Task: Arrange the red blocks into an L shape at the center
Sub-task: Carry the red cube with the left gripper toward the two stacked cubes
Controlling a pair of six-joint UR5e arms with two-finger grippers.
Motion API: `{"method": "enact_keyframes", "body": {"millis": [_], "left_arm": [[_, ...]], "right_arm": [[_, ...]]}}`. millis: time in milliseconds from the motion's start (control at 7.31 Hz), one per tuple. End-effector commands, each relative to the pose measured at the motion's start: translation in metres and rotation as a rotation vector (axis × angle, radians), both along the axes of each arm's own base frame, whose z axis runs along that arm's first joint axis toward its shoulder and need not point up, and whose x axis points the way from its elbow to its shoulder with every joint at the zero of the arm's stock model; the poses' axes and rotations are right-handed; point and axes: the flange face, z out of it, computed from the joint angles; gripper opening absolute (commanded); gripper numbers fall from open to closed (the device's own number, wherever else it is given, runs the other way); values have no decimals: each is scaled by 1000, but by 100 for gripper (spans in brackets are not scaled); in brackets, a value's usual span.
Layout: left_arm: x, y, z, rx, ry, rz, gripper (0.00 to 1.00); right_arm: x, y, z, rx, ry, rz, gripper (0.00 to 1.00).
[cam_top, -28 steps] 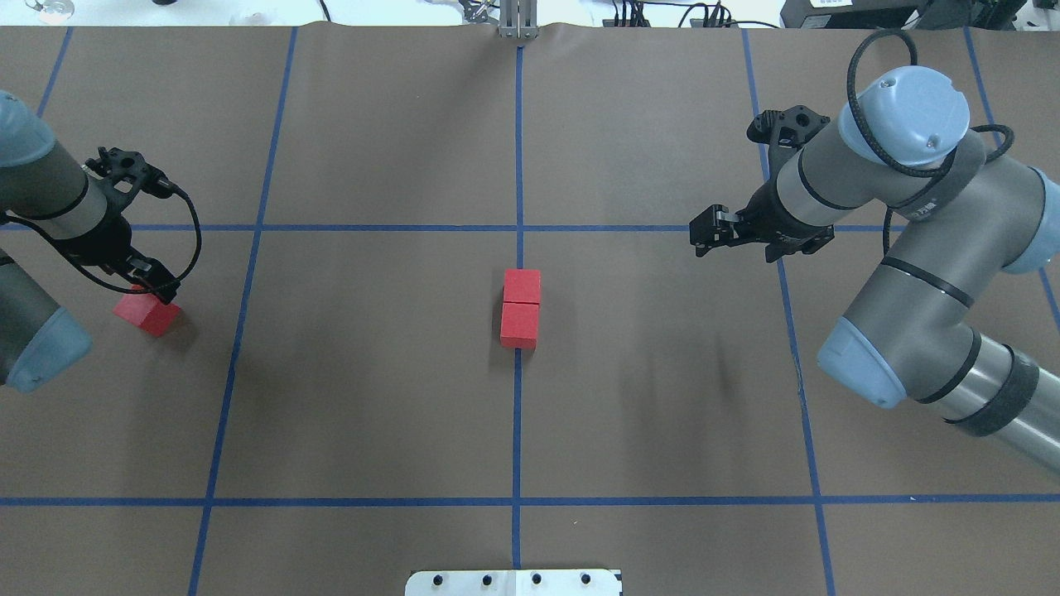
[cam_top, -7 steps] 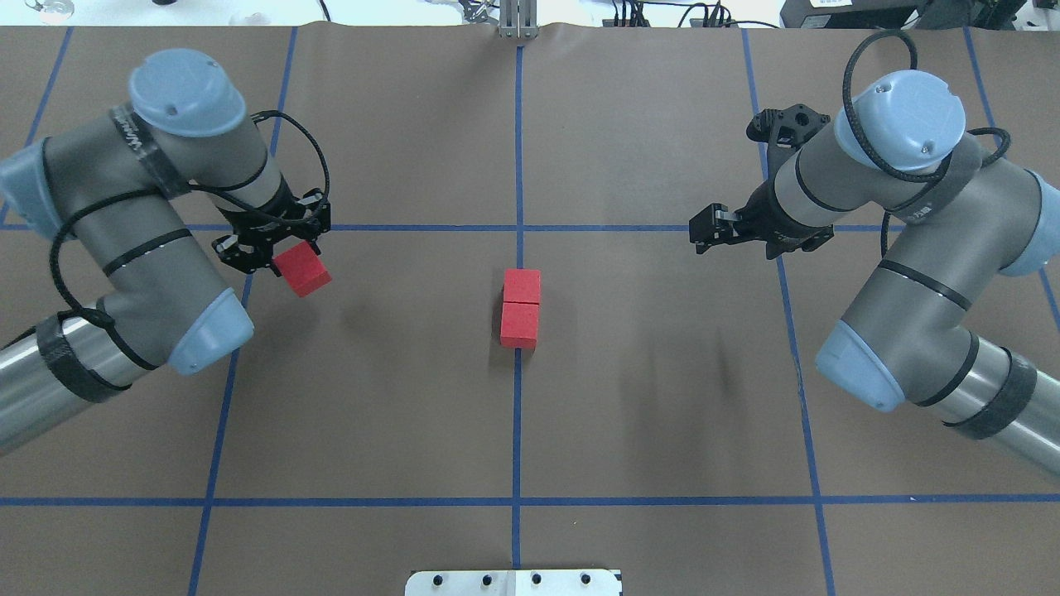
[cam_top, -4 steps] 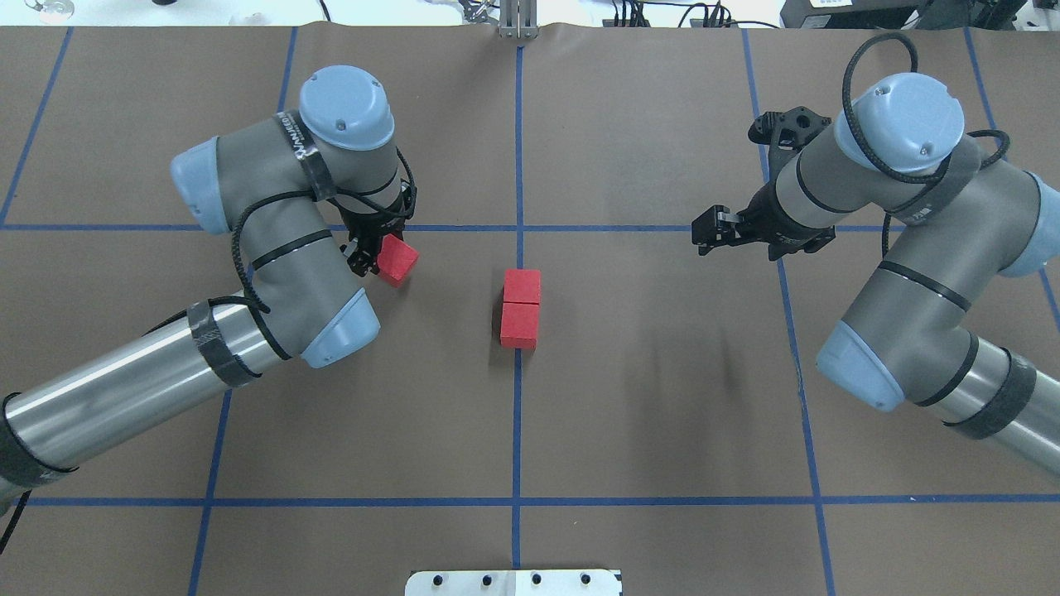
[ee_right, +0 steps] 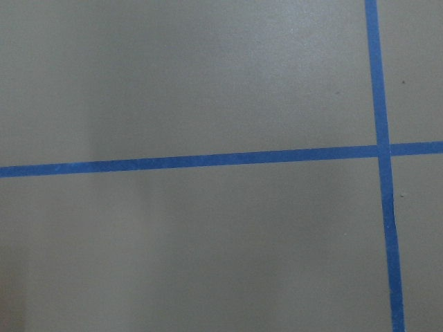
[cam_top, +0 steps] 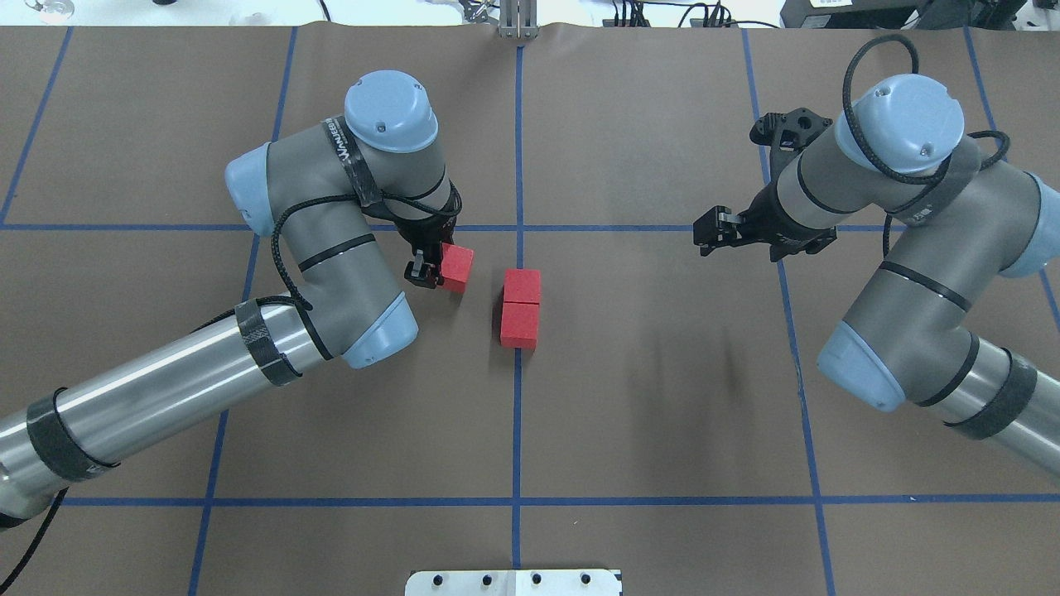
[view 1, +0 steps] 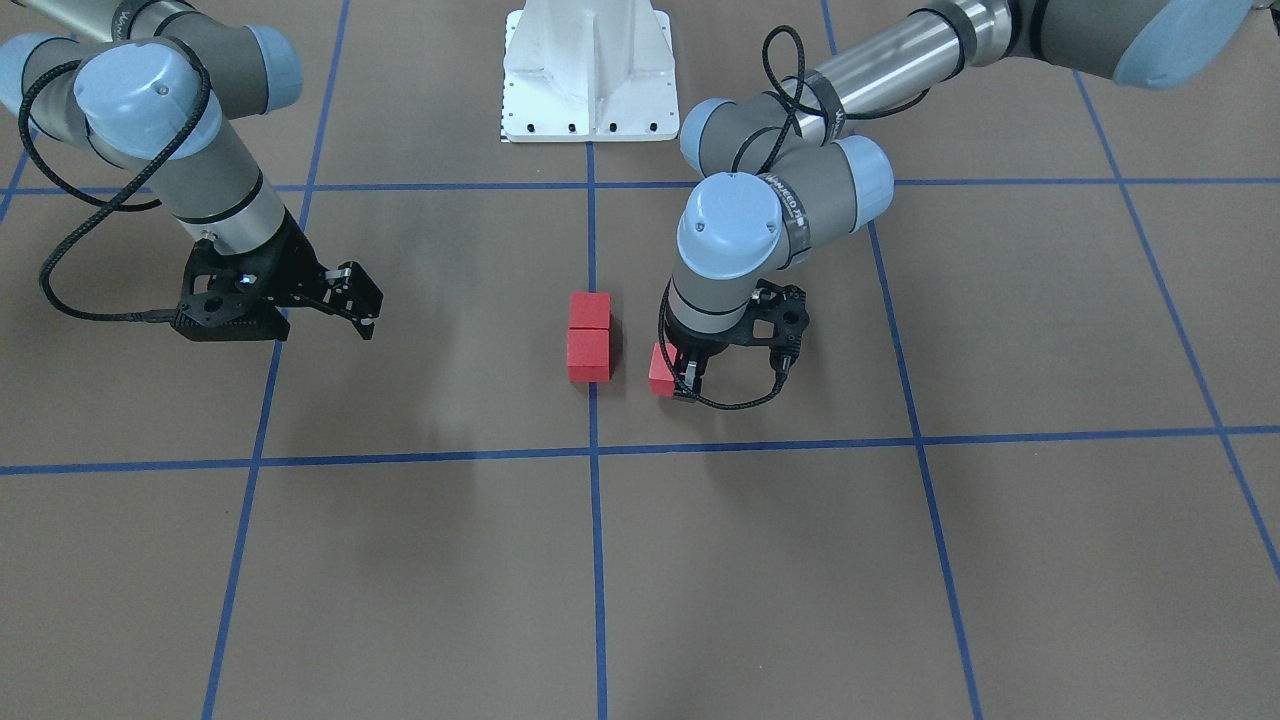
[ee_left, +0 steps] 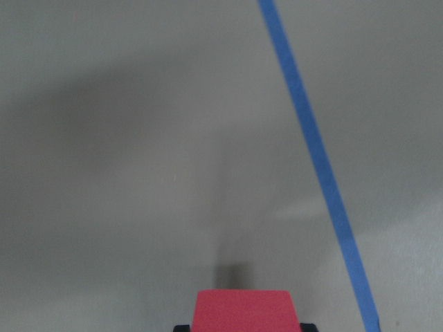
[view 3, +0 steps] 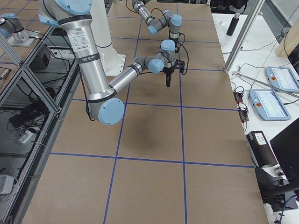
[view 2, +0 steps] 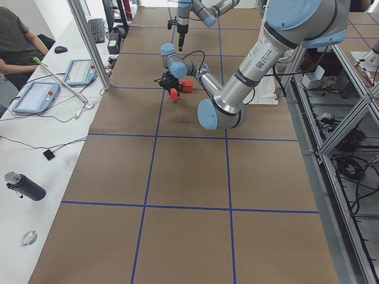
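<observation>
A brown matte surface point(cam_top: 646, 397) crossed by thin blue tape lines point(cam_top: 517, 430) carries everything. The grey left arm point(cam_top: 331, 215), with its pale blue joint caps, reaches in from the surface's left edge almost to the middle. The matching right arm point(cam_top: 911, 273) stays folded near the right edge, well apart from the cubes.

The black two-finger left gripper point(view 1: 684, 372) points down and is clamped on one small matte red cube point(cam_top: 457, 266), which fills the space between its fingers. In the left wrist view, the cube's top face shows at the bottom edge with dark finger parts at either side. Whether this cube touches the surface cannot be told. The black right gripper point(cam_top: 705, 233) hangs over a tape crossing towards the right edge. Its jaws look parted and there is nothing between them.

Two more matte red cubes lie at the middle of the surface, on the tape line that runs from the robot's edge to the far edge. They touch face to face in a short row along that line. The held cube sits just beside the farther cube point(cam_top: 522, 286), on the side towards the left edge, with a narrow gap between them. It is offset from the nearer cube point(cam_top: 519, 324).
</observation>
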Motion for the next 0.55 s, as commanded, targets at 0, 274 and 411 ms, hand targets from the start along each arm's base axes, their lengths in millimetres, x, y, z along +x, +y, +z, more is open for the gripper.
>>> {"method": "enact_keyframes", "body": {"millis": [0,274,411], "left_arm": [[4,8,-7,-57,42,21,0],[5,9,-10,-85,56,-7,0],[6,10,-12,-91,67,-18,0]], "right_arm": [[0,1,0,-1,0,0,100],[0,1,0,-2,-1,3,100],[0,0,0,0,3,7,100]]}}
